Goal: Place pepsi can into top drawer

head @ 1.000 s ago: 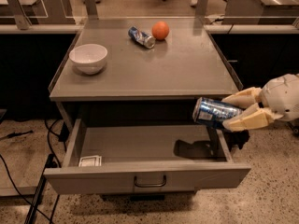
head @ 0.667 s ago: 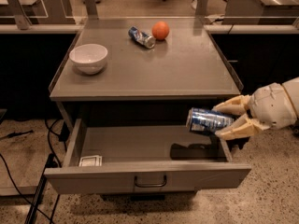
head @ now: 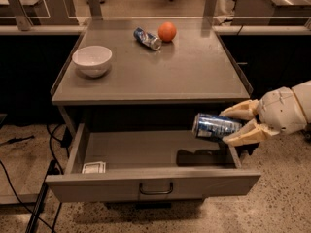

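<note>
The pepsi can (head: 214, 126) is dark blue with pale lettering and lies on its side in my gripper (head: 227, 127). The gripper is shut on it from the right, one finger above and one below. It holds the can in the air over the right end of the open top drawer (head: 146, 184), just below the table edge. The can casts a dark shadow on the drawer floor (head: 199, 158). The drawer is pulled out, with its flat front panel and dark bar handle (head: 156, 189) facing me.
On the grey table (head: 194, 76) stand a white bowl (head: 92, 60) at the left, a slim blue-white can (head: 147, 38) lying down and an orange (head: 167, 31) at the back. A small white packet (head: 94, 167) lies in the drawer's front left corner. Cables (head: 29, 198) run on the floor at the left.
My gripper has moved left and down with the can, staying over the drawer's right end. Nothing else moved.
</note>
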`<state>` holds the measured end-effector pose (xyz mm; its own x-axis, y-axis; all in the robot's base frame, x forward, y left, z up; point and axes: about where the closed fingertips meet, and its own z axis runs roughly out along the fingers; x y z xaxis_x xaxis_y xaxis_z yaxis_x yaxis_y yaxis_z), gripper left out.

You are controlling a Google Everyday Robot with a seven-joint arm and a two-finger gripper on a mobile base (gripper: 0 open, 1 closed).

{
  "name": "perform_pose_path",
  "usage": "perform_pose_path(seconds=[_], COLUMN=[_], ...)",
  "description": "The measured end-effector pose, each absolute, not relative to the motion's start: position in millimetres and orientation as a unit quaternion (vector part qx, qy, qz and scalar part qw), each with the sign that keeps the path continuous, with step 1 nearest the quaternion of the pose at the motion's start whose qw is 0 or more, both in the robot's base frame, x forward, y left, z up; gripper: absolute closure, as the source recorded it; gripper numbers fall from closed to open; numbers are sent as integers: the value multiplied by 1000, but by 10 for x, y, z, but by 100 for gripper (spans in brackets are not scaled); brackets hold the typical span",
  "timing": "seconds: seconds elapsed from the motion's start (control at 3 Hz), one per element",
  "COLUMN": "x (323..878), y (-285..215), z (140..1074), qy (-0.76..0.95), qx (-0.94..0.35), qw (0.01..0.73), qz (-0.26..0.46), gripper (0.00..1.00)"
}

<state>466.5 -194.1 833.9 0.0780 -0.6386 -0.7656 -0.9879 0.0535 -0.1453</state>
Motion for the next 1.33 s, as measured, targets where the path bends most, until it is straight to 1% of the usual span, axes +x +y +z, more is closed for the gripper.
perform_pose_path(seconds=[0.67,1.33], x=[4824,5078], y=[-1739,-1408], z=[8049,7633], qy=[598,580], qx=[-676,-681], qw=[364,370], qz=[231,251], gripper=[100,100])
